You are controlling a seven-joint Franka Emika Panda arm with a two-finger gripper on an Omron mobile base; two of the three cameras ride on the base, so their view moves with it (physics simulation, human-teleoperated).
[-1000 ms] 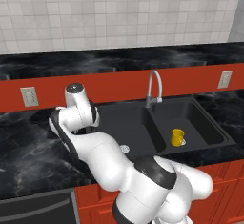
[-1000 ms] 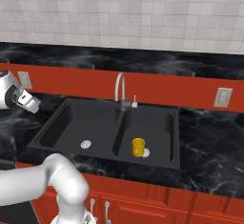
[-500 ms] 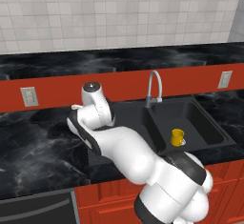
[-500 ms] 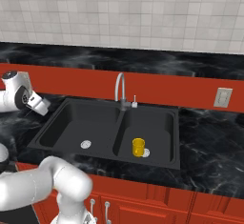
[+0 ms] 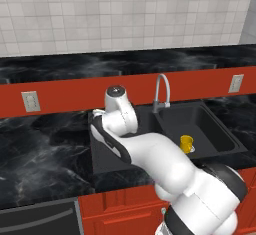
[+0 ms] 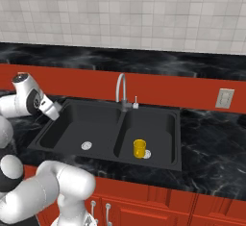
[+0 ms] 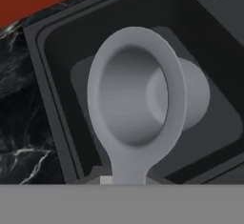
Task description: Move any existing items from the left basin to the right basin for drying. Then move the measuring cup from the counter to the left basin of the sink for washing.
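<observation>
**Measuring cup held over the left basin's edge, mug already across**

While the yellow mug (image 6: 139, 148) stands on the floor of the right basin (image 6: 166, 124), next to that basin's drain, the job left is the second half: getting the measuring cup (image 7: 143, 94) down into the left basin (image 6: 72, 124).

Standing here, I see the arm reaching low at the left end of the sink (image 5: 125, 151), its wrist at the corner where the black marbled surface (image 5: 40, 144) meets the basin wall. From the hand camera the cup sits right in front of the lens, its mouth tipped toward the camera and its thin handle running straight down toward the pincer, so the cup's long axis lies in line with the hand. The fingertips themselves are hidden under the handle, yet the cup hangs in the air with nothing else bearing it, so I judge the pincer is clamped on the handle.

What the coming move turns on is what lies behind the cup. Past its rim the hand camera looks into the dark rectangle of the left basin, with the marbled surface off to one side. The cup seems to be over the basin rather than over the surface, though from the base cameras I cannot place it exactly, since the wrist covers it. By my reading, the way to go is down and a little inward, away from the basin's left wall, toward the round drain (image 6: 86, 145). The faucet (image 6: 120, 88) stands well apart at the divider and should not be in the way.
</observation>
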